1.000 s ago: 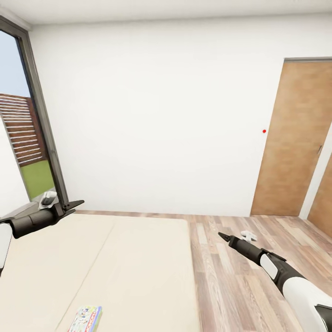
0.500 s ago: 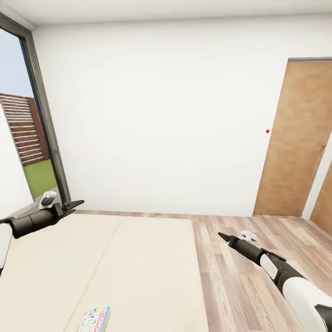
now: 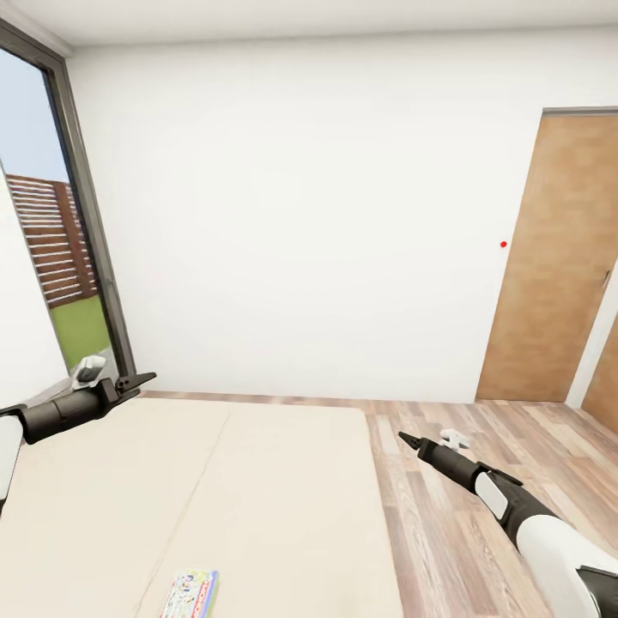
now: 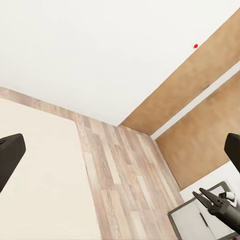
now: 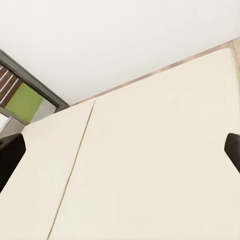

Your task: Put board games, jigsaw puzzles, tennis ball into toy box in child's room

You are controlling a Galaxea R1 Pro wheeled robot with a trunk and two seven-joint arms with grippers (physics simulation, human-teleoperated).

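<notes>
White matte walls meet plank flooring [image 3: 481,515]. On the plain beige mattress bed [image 3: 215,498] lies a flat blue cartoon-printed board game [image 3: 190,594], by its near edge. Left gripper [image 3: 137,380] spread; right gripper [image 3: 407,440] spread too.

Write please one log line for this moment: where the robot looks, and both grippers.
view: bed, board game at its near edge | left gripper: open, empty, over bed | right gripper: empty, over floor

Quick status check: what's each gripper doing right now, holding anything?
Left gripper: open, empty, held over the bed's far corner.
Right gripper: looks open with its fingers apart, nothing in it, out over the wood floor.
</notes>
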